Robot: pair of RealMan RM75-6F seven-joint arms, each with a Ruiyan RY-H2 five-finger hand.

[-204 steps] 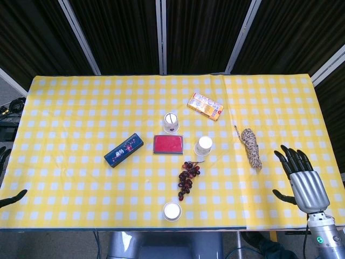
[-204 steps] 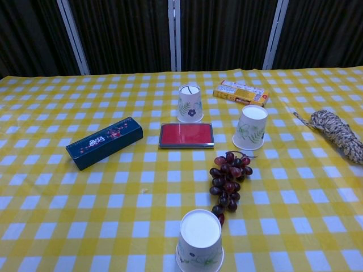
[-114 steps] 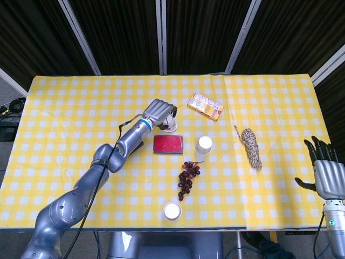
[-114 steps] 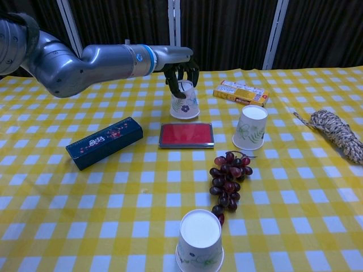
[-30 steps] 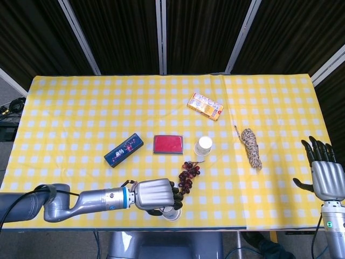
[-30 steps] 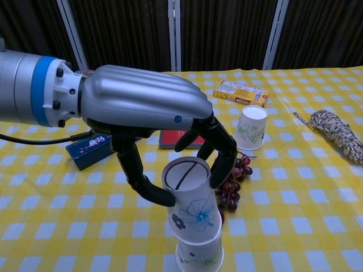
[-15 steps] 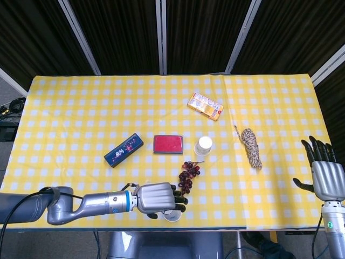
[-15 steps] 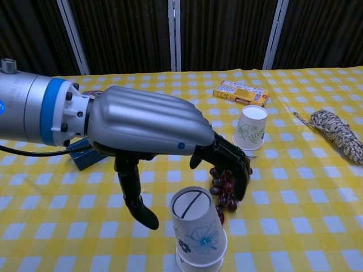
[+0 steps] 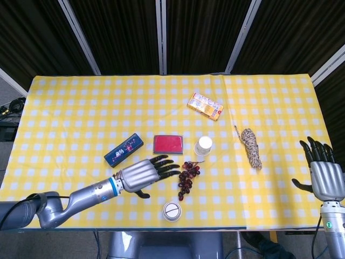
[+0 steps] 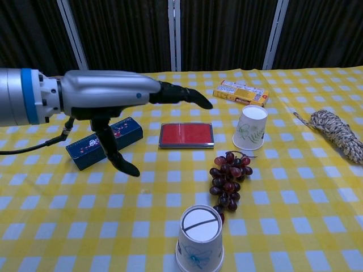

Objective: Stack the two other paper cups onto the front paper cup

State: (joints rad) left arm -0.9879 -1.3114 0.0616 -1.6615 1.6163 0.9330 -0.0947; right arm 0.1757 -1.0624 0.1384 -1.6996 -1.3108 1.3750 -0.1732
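Paper cups on a yellow checked table (image 9: pixel 70 102): a two-cup stack (image 10: pixel 198 238) stands upside down at the front edge, just in front of a bunch of grapes (image 10: pixel 228 182), while the remaining cup (image 10: pixel 250 127) sits inverted further back, to the right of a flat red case (image 10: pixel 186 135) and in front of an orange snack box (image 10: pixel 240 92). One of the two stacking moves looks done; the second cup is untouched.

The robot's left hand (image 9: pixel 143 174) hangs above the cloth between a dark blue box (image 9: pixel 123 149) and the grapes, holding nothing, its fingers (image 10: pixel 181 94) stretched flat and pointing toward the middle of the table. The right hand (image 9: pixel 322 175) is raised off the table's right edge, also empty with fingers spread, well apart from a coil of rope (image 9: pixel 251 147).

Next, by this reading, comes the lone cup. It stands nearer the right hand's side, though either hand could try. The grip should close around the cup's wall from above or the side, lightly, since thin paper crushes. Lift it well clear of the grapes, carry it over the stack, line up the rims squarely, then lower it straight down before letting go. A tilted approach could knock the stack off the front edge.
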